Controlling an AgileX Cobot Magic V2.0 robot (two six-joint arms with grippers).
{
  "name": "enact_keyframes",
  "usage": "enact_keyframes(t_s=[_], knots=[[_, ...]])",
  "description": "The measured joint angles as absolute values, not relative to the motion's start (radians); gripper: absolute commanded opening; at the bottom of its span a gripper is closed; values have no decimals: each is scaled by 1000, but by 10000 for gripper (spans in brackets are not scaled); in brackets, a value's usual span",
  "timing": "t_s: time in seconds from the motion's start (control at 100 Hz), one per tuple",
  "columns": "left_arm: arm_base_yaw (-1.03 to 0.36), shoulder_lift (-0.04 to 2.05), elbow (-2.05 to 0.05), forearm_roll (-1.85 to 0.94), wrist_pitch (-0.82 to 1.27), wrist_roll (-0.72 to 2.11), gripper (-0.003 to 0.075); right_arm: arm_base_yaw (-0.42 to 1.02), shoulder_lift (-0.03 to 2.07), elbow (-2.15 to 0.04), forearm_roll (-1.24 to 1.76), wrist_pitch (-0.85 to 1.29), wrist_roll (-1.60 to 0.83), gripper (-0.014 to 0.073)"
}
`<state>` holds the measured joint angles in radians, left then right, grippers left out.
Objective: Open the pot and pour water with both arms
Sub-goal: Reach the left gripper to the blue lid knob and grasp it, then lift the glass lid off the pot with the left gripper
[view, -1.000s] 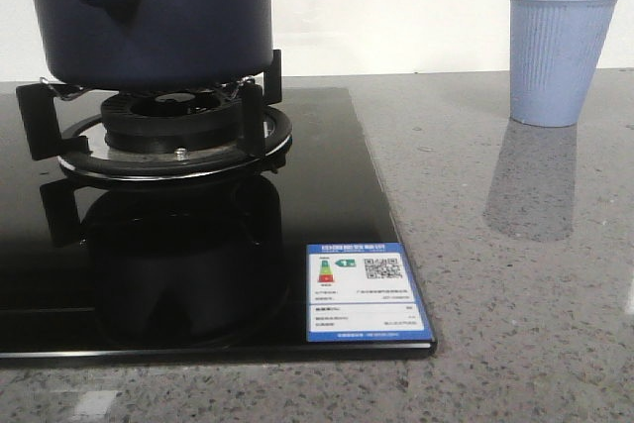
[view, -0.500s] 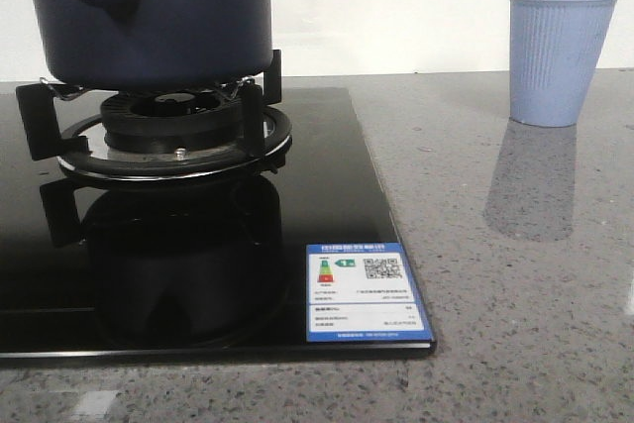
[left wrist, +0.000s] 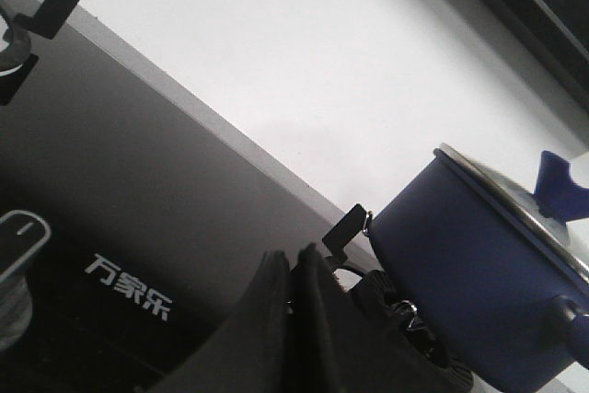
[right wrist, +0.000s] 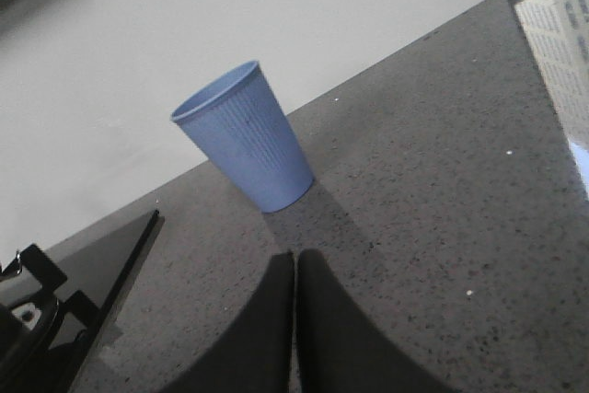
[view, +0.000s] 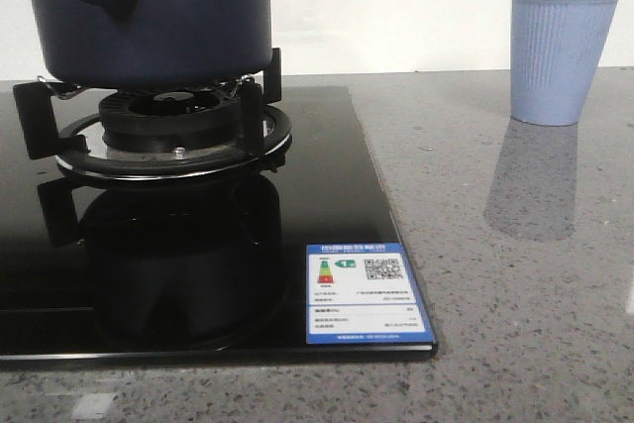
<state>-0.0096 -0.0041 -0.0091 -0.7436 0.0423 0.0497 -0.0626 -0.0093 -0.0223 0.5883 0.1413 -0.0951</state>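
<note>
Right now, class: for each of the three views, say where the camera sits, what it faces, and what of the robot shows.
Front view: low over the counter, facing the pot on the burner and the cup; no robot parts.
Left wrist view: faces the lidded pot; left gripper shut.
Right wrist view: faces the cup; right gripper shut.
Shared: front and left see the pot; front and right, the cup.

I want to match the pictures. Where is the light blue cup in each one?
Front view: blue cup stands upper right on the grey counter.
Left wrist view: not in it.
Right wrist view: cup near the middle, beyond the shut fingers.
Shared landmark: black stove.
</note>
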Motion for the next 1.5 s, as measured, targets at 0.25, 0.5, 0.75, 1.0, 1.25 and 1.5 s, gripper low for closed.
enact_keyframes(t_s=[0.25,0.5,0.75,1.0,1.25,1.5], knots=[[-10,89,-233,-642,219,169,-19,-63,95,-230,415,298,-93,-45],[-10,358,-557,-613,473,411,-19,-49,357,-441,350,461,-162,-46],[-114,529,-694,-612,518,484,-18,47,522,-550,343,493,-181,-46],[-199,621,-737,-662,481,522,169,72,560,-591,341,484,-213,95],[-259,721,-758,-830,440,690,489,72,560,-592,341,483,-223,623],[-305,895,-835,-889,405,767,485,72,560,-592,341,477,-223,611]])
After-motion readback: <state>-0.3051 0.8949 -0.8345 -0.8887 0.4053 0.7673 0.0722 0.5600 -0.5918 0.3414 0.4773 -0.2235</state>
